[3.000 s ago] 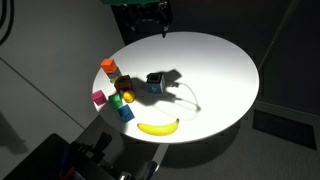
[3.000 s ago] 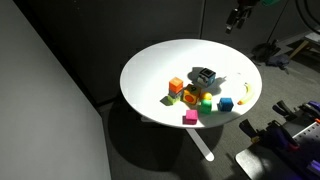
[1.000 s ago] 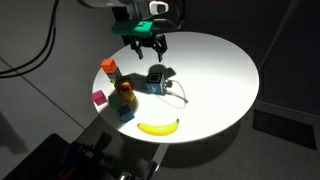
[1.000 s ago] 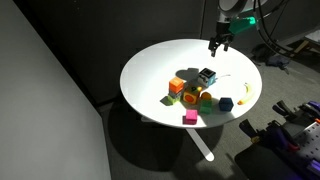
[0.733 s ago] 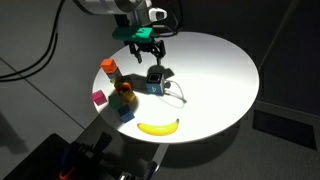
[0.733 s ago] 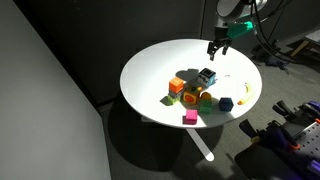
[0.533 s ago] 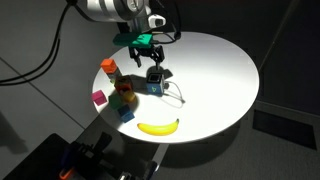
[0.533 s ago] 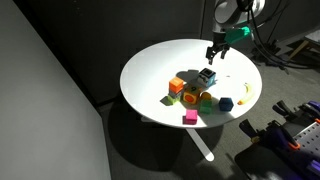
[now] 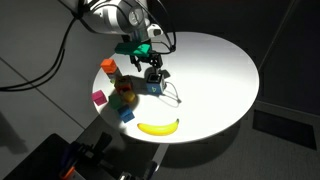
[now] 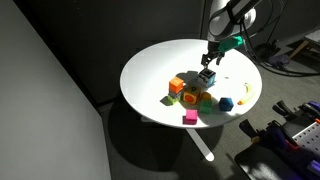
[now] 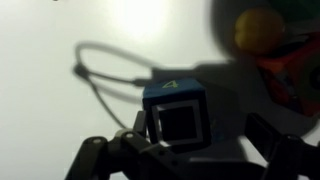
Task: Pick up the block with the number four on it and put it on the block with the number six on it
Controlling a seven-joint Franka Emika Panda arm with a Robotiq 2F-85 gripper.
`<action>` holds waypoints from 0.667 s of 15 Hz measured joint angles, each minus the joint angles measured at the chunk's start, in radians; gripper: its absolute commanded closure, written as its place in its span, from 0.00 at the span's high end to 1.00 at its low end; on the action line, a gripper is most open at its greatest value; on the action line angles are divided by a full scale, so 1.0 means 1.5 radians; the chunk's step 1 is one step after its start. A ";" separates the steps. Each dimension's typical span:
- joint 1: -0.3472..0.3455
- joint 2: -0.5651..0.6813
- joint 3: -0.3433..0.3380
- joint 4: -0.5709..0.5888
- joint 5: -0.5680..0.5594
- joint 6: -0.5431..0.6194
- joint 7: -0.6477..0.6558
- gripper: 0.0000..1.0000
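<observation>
**Gripper (image 9: pixel 152 69) now lowering toward the block with the number four (image 11: pixel 178 115).**
Jaws spread, still above the blue, white-faced cube, which rests on the smooth round white table (image 9: pixel 225 70) beside a thin looped cord (image 11: pixel 100 52).

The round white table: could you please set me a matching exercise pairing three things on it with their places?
1. yellow banana
2. pink cube
3. blue cube with a white face

A. under the gripper, below its open fingers
B. at the block cluster's outer edge
C. lying alone, apart from the blocks

Pairs: 1-C, 2-B, 3-A
</observation>
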 measured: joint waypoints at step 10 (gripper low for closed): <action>0.011 0.078 -0.011 0.085 0.000 0.004 0.031 1.00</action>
